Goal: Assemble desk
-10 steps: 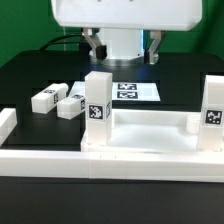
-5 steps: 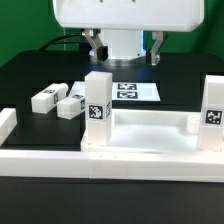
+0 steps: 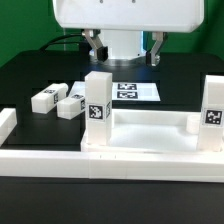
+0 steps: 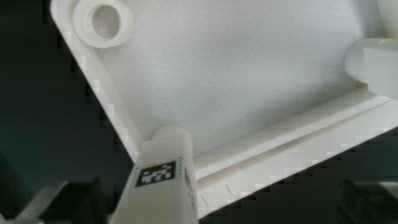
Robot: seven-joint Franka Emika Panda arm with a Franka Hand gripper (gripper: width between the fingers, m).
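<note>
The white desk panel lies flat against the front border bar. Two tagged legs stand upright in it, one at the exterior view's left and one at its right. Two loose legs lie on the black table to the left. My gripper hangs open behind and above the panel, holding nothing. In the wrist view the panel fills the picture with an empty round socket and a mounted leg. The gripper shows only as dark fingertips at the corners.
The marker board lies flat behind the panel, under the gripper. Low white border bars run along the front and the left side. A dark cable lies at the back left.
</note>
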